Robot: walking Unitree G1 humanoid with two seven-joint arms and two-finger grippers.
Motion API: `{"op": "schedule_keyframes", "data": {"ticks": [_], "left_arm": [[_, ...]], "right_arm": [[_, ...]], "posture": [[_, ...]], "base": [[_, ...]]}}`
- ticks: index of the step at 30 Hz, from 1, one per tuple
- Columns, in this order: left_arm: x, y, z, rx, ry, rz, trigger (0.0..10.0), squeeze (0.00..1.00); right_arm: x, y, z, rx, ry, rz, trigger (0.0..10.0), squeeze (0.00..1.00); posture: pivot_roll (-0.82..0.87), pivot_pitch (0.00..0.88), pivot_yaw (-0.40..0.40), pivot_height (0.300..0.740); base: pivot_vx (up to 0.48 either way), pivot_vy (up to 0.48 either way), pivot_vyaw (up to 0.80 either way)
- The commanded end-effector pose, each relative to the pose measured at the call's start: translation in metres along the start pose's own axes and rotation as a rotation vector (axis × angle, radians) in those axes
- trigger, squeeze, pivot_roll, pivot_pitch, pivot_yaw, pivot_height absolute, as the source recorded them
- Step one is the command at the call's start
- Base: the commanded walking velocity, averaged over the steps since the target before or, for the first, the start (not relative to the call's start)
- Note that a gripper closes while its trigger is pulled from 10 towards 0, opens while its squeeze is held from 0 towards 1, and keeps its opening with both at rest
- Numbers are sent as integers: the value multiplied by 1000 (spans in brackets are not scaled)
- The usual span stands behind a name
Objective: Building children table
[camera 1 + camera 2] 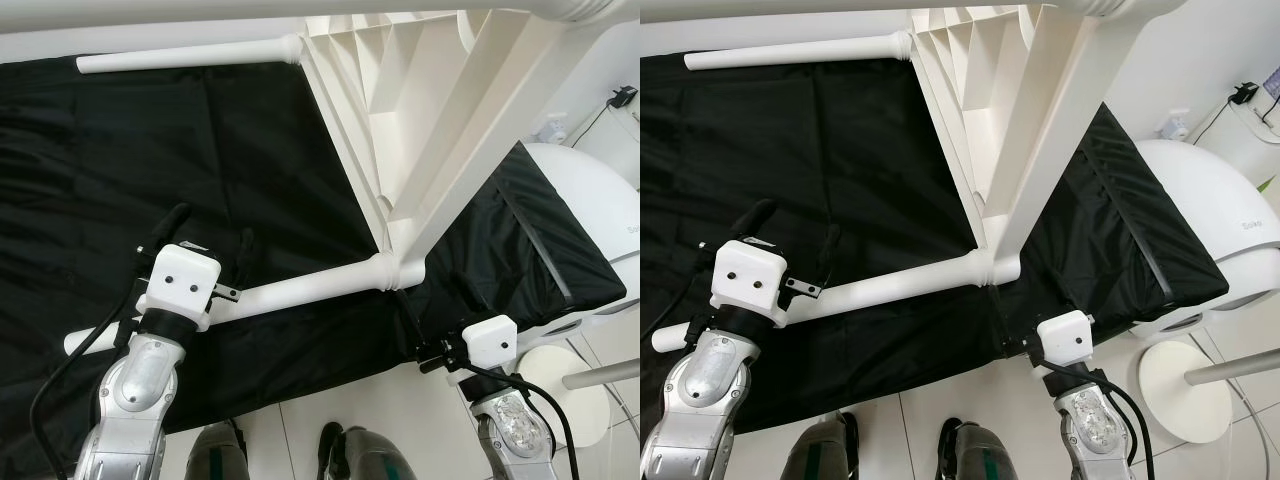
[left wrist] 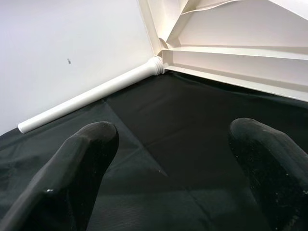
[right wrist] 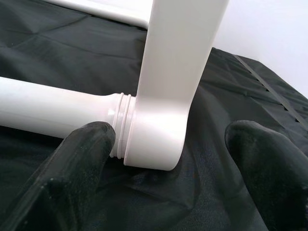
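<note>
A white children's table point(image 1: 400, 90) lies on its side on a black cloth point(image 1: 120, 170), ribbed underside facing me. Its near leg point(image 1: 300, 290) is screwed into the corner socket point(image 3: 159, 139) and runs left across the cloth. The far leg point(image 1: 180, 58) sticks out along the wall. My left gripper point(image 1: 208, 240) hovers just over the near leg's outer half, open, with only cloth between its fingers point(image 2: 91, 144). My right gripper point(image 3: 175, 139) stands open at the corner joint, one finger point(image 3: 91, 144) beside the leg's threaded collar.
A rounded white appliance point(image 1: 590, 200) stands at the right beside the cloth's edge. A white disc base with a pole point(image 1: 565, 395) sits on the tiled floor near my right arm. My feet point(image 1: 215, 450) are at the cloth's front edge.
</note>
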State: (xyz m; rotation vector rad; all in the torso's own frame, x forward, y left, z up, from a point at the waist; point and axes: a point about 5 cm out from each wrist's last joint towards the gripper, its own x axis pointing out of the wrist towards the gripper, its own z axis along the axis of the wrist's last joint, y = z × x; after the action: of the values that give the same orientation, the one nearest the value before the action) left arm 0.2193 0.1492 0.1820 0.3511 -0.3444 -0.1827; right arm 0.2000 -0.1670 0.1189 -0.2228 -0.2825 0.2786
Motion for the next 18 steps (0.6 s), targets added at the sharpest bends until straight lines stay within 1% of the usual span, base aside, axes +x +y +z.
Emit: {"op": "schedule_keyframes", "data": {"ticks": [1,7,18], "left_arm": [[-2,-3,-3,-9,15,-9,10000,0],[-2,-3,-3,-11,16,-11,10000,0],[-2,-4,-3,-15,18,-17,10000,0]], "right_arm": [[-2,-1,-1,-10,13,-1,10000,0],[-2,0,1,-16,10,3,10000,0],[-4,1,3,-21,17,5,10000,0]], "posture": [[73,172,-70,740],[72,174,-70,740],[69,179,-69,740]], "base": [[0,0,0],[0,0,584],[0,0,780]]}}
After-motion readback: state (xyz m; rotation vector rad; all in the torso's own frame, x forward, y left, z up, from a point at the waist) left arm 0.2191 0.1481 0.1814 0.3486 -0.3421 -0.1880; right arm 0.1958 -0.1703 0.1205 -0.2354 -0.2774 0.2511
